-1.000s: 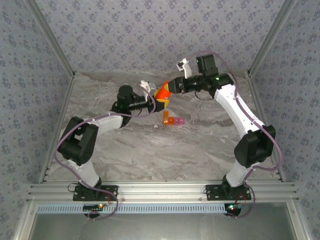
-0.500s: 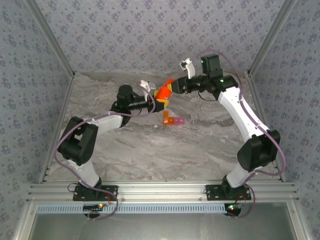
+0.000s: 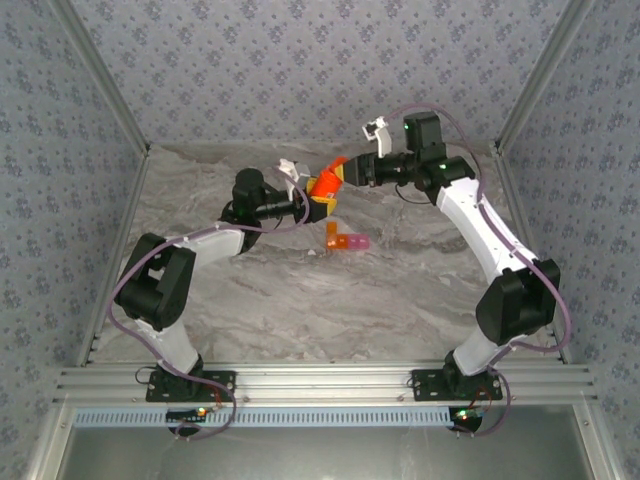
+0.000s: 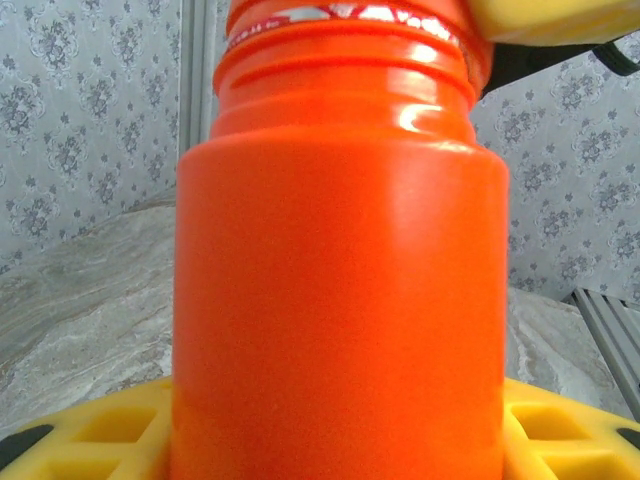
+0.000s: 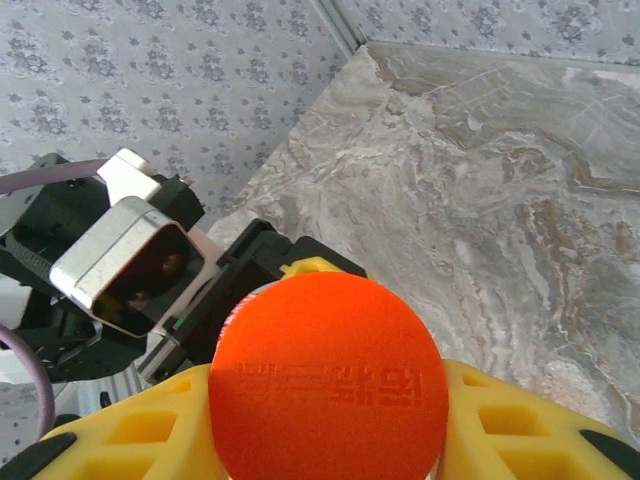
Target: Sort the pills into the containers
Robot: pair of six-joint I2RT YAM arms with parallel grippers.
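near pill box (image 3: 343, 240), orange bottle (image 4: 340, 300), cap (image 5: 328, 375)

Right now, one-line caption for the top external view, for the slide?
Left gripper holds the orange bottle, right gripper holds its cap, still on the bottle; L-shaped pill box sits on the table.

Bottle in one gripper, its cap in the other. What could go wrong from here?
1. The orange bottle, gripped by the left gripper, still has its cap on; once open, if tipped too fast, its contents might miss the small pill box on the table.
2. The cap, pinched by the right gripper, sits close to the left gripper; the fingers could knock together and loosen either grip.
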